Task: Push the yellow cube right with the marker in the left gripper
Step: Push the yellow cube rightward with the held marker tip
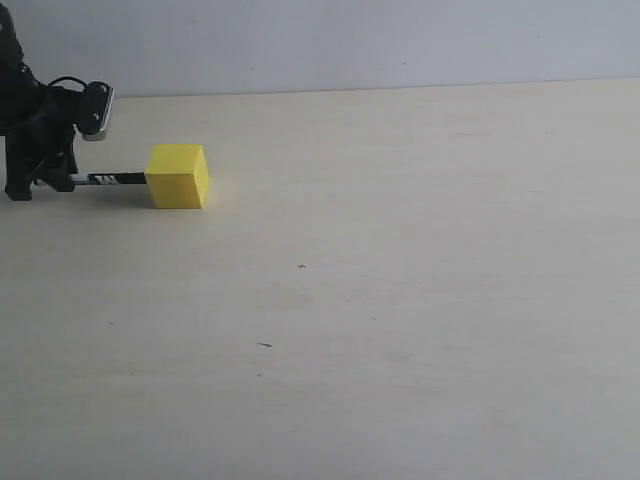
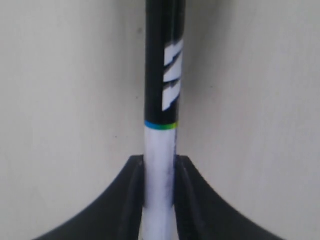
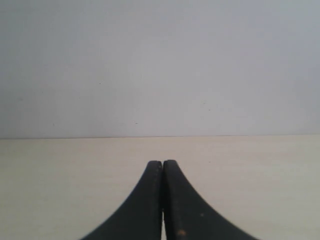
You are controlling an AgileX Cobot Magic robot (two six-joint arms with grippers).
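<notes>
The yellow cube [image 1: 178, 176] rests on the pale table at the far left of the exterior view. The marker [image 1: 108, 180] lies level just above the table, its black end meeting the cube's left face. My left gripper [image 1: 62, 180] is shut on the marker's white barrel. In the left wrist view the marker [image 2: 161, 90] runs straight out from between the jaws of the left gripper [image 2: 160, 167], and the cube is out of frame there. My right gripper [image 3: 162, 164] is shut and empty, and does not show in the exterior view.
The pale wooden table [image 1: 400, 300] stretches to the right of the cube, bearing only a few small dark specks [image 1: 264, 345]. A grey wall [image 1: 350, 40] runs along the table's far edge.
</notes>
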